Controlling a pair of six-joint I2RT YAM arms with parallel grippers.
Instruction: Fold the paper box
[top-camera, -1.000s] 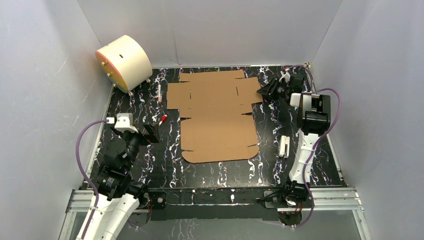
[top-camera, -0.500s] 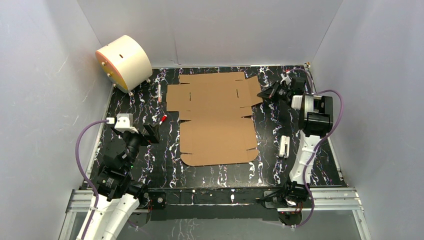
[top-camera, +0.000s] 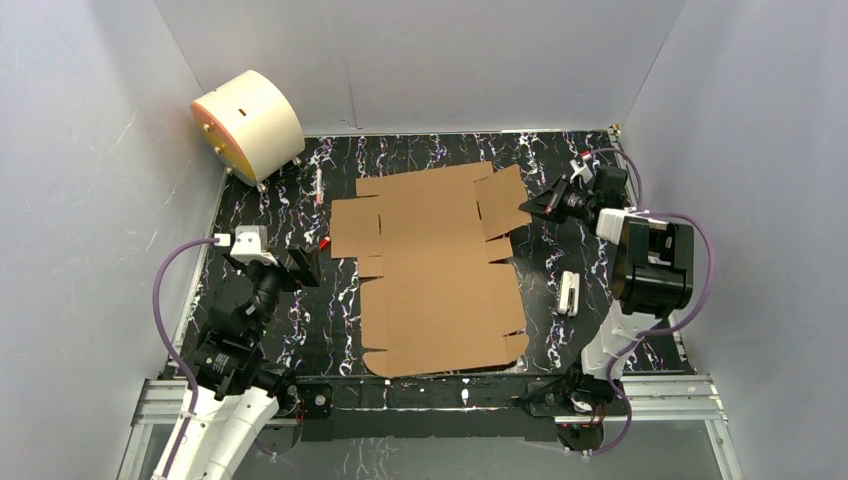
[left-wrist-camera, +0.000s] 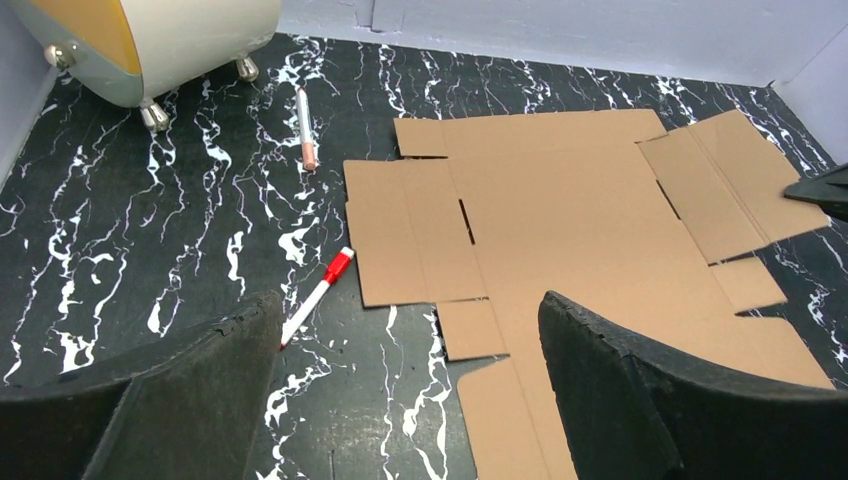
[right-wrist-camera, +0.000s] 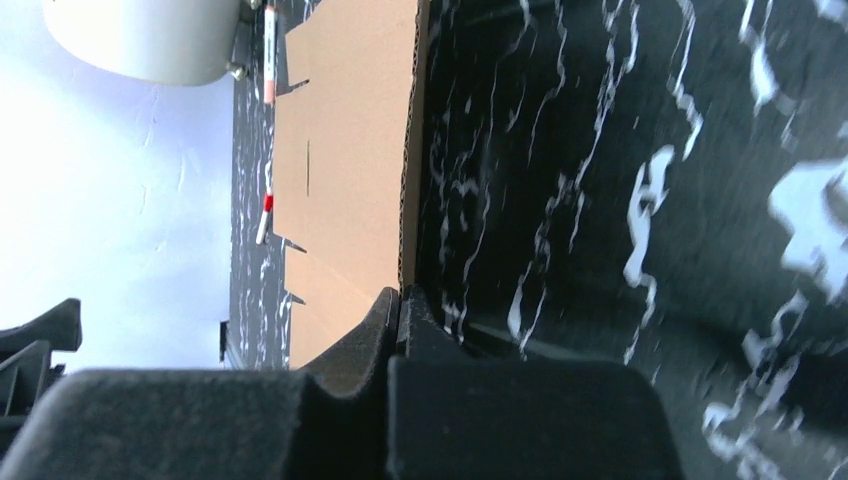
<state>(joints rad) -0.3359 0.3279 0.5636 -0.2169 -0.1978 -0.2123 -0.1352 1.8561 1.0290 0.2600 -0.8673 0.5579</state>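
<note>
Right gripper (top-camera: 535, 207) is pinching the paper box's (top-camera: 440, 270) right flap; sheet sits to its left, long axis front-to-back.

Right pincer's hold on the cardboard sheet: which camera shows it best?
The right wrist view: the right pincer is shut on the paper box edge, seen close up. The top external view shows it at the sheet's far right flap, too small to judge. The left wrist view catches only its dark tip.
</note>
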